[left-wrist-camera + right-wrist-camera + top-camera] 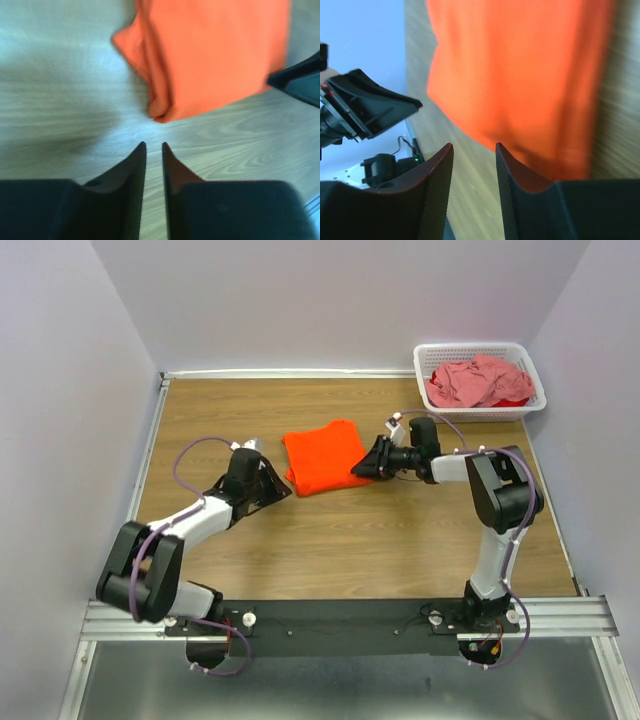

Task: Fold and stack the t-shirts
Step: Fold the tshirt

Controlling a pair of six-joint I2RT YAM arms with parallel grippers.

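My left gripper (pixel 154 145) has its fingers nearly together, with only a thin slit between them and nothing in it. It sits low over the wooden table (pixel 350 540). That arm is folded back at the elbow near its base, and the forearm runs forward and to the right. The orange t-shirt (pixel 322 455), folded into a rough rectangle, lies just past those fingertips. Its bunched near-left corner is close to them but clear of them.

My right gripper (pixel 474 146) is spread wider. That arm stands up from its base, and the forearm swings left, so the gripper meets the shirt's right edge. I cannot tell whether the fingers touch the cloth. The two grippers face each other across the shirt.

The pink t-shirt (pixel 475 382) lies crumpled in the white basket (pixel 465 346) at the far right corner.
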